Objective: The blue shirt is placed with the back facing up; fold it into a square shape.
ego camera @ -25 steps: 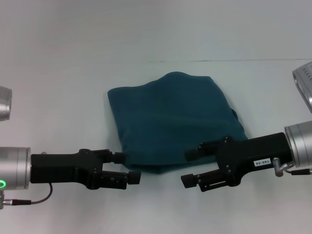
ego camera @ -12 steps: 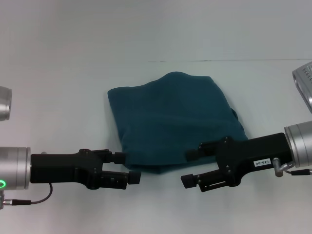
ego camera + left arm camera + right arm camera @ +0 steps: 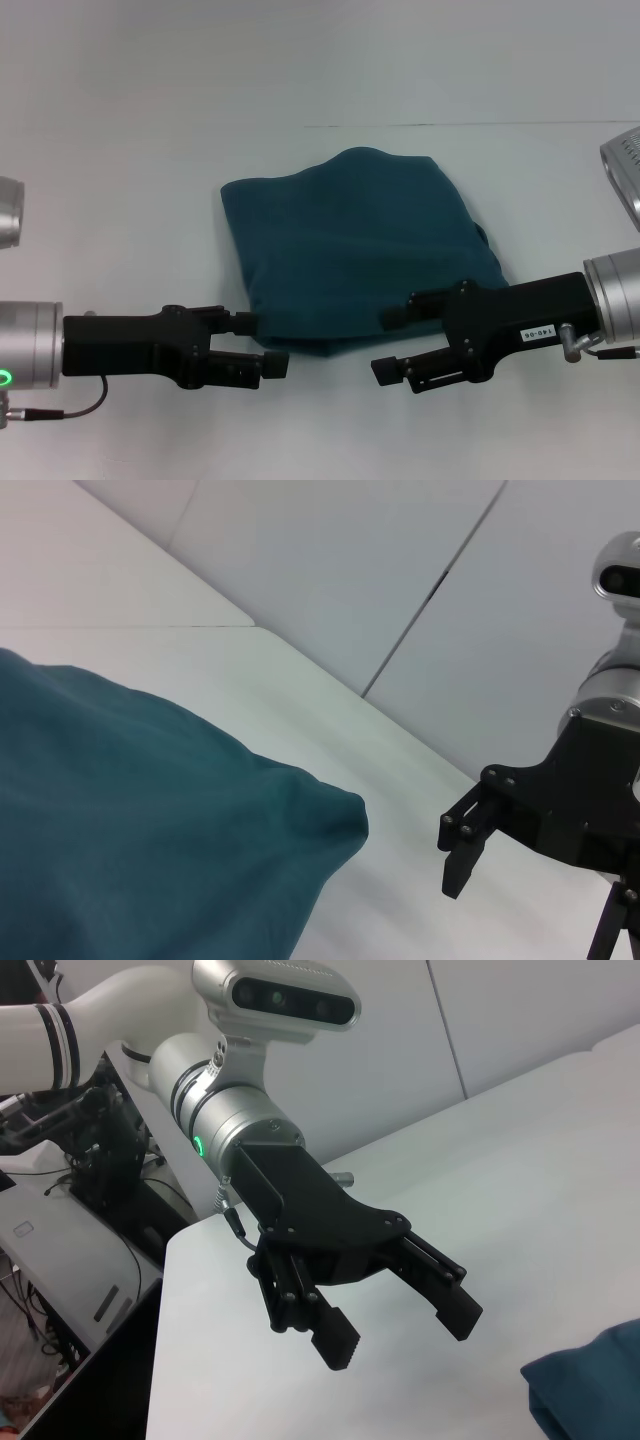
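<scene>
The blue shirt [image 3: 355,250] lies on the white desk [image 3: 150,150], about midway between its left and right edges. It is already folded into a compact, nearly square packet with several layers, so I judge the folding is almost finished or finished. The far edge of the packet bulges a little and the corner toward the right edge of the desk is not perfectly flat; the soft fabric probably keeps some air between the layers.

My left tool [image 3: 268,345] is at the near left corner of the packet, fingers apart and holding nothing. My right tool [image 3: 392,345] is at the near right corner, also with its fingers apart and empty. In the head view it overlaps the near edge of the shirt, but I cannot tell if it touches the fabric. The 2 tools point toward each other along the near edge, and I think this position fits a release of the 2 near corners. The right wrist view shows the left tool [image 3: 395,1320] wide apart above the bare desk.
</scene>
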You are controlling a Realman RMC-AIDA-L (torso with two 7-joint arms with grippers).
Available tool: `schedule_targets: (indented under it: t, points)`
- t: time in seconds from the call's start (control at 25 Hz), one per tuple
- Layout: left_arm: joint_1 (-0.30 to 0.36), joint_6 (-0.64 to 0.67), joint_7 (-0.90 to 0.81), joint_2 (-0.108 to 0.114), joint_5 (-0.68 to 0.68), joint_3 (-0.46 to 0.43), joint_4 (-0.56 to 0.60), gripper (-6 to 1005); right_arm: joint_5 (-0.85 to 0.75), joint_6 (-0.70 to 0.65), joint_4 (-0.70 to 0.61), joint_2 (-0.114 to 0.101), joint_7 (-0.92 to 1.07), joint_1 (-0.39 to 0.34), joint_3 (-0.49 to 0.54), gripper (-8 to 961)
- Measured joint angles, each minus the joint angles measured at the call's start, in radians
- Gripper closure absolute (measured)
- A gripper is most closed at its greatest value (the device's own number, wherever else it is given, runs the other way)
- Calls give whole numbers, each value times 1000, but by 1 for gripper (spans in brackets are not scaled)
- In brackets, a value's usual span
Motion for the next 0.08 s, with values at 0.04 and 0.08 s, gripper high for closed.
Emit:
schedule_targets:
  t: [0.04, 0.08]
  points:
    - [0, 0, 7, -1, 0, -1, 0, 64, 0, 0, 0, 0, 0, 0, 0, 146]
    - [0, 0, 17, -2, 0, -2, 0, 64, 0, 0, 0, 0, 0, 0, 0, 146]
